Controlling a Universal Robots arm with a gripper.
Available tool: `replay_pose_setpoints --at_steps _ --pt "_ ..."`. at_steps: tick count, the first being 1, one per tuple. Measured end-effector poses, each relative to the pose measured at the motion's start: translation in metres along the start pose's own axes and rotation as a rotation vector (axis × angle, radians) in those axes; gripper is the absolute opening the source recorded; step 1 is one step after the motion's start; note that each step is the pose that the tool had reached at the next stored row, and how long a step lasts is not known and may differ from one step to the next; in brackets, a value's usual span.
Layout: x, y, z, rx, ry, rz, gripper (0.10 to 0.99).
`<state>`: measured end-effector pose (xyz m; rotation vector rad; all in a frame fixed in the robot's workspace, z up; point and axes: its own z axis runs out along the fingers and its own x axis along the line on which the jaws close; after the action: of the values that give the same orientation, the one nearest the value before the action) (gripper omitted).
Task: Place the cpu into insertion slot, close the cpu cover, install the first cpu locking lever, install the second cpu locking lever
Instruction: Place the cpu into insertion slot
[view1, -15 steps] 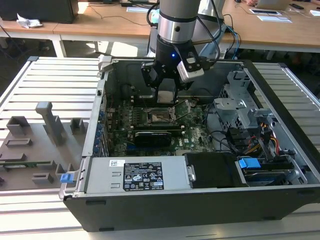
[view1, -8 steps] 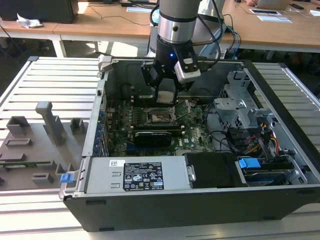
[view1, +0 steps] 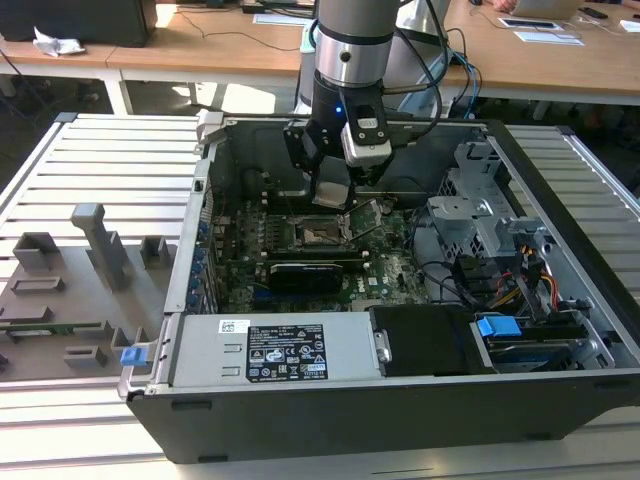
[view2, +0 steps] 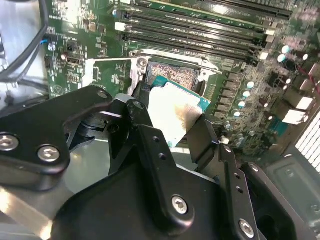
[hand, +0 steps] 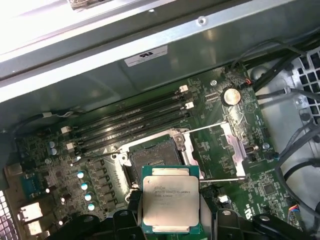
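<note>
Cpu (hand: 170, 202) held in the hand (hand: 171, 215), fingers clenched on two opposite edges, metal top facing the first wrist view. It hangs above the board (hand: 270, 190), clear of the slot (hand: 152, 160) and not seated. In the first wrist view its far edge overlaps the slot's near rim, so I judge it offset to one side rather than centred.

Cover (hand: 235, 147) lies swung open beside the slot, toward the cables (hand: 292, 145). Both levers (hand: 215, 127) are unlatched, and one sticks out on the side of the slot away from the cover.

Risks, as I judge them:
- Misalignment. If the cpu meets the slot while offset or turned, a corner could land on the contacts and bend them. I cannot tell from these views whether the chip is level with the slot.
- Slip. The grip is on thin edges only, so a small jolt could shift or drop the chip onto the board.
- Snagging. The open cover's frame runs close by the cpu's side in the first wrist view, and a finger could catch it.

Room:
- Memory slots (hand: 140, 117) sit just beyond the slot, then the case wall (hand: 165, 80). Little margin that way.
- In the exterior view a black card (view1: 310, 272) lies on the near side of the slot.
- The space directly above the slot is open. I judge sideways room tight on the cover side, freer on the opposite side.
</note>
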<state>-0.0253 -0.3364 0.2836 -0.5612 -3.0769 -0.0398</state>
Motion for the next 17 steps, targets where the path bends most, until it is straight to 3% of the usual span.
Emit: replay_pose_setpoints --at_steps 17 --pt "-0.0001 0.0 0.0004 0.01 -0.0104 0.222 0.541"
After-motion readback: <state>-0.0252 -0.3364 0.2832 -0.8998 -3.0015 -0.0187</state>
